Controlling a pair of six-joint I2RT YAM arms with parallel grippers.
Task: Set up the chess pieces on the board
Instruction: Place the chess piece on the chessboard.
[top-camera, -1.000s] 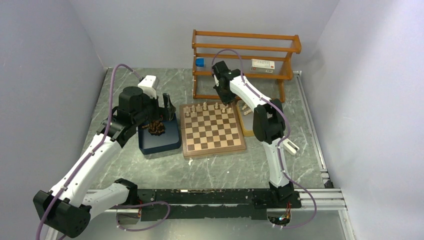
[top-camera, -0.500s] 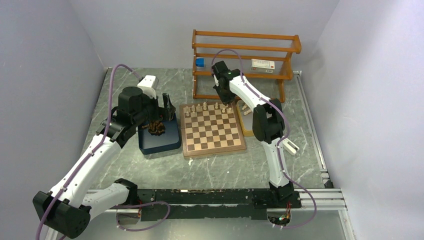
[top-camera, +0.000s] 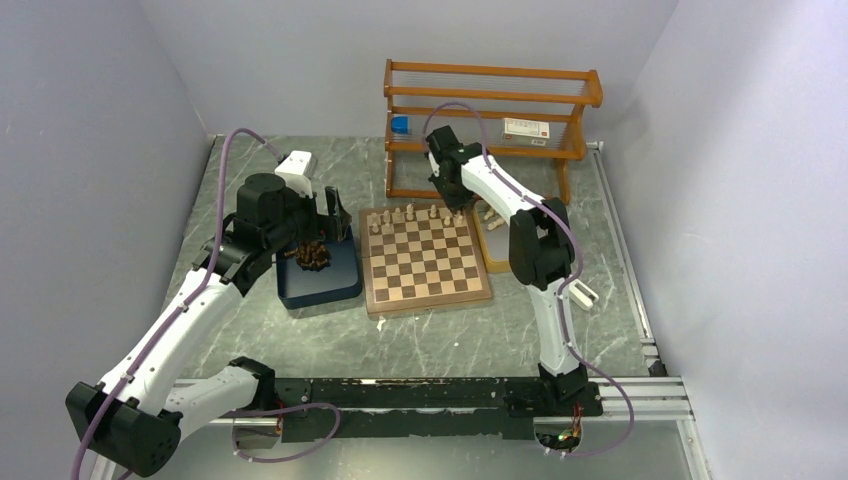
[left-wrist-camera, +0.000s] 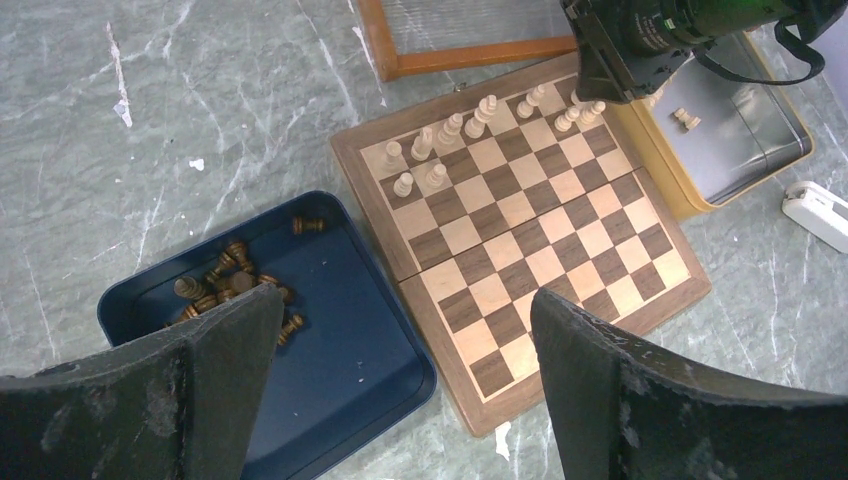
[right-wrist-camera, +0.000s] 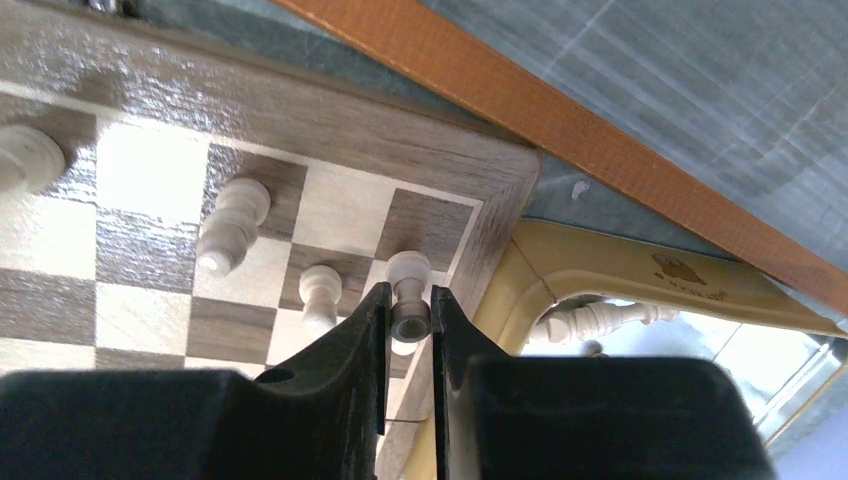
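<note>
My right gripper pinches a pale cream turned wooden chess piece over the far right corner of the checkered wooden chessboard; my left gripper hangs spread wide above the dark blue tray.

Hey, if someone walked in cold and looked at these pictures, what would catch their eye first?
The chessboard sits at the table's centre, with pale pieces clustered along its far edge. At its far right corner, the right end effector is shut on a pale piece. Left of the chessboard, the left end effector hangs wide open above a dark blue tray holding a heap of dark pieces.
</note>
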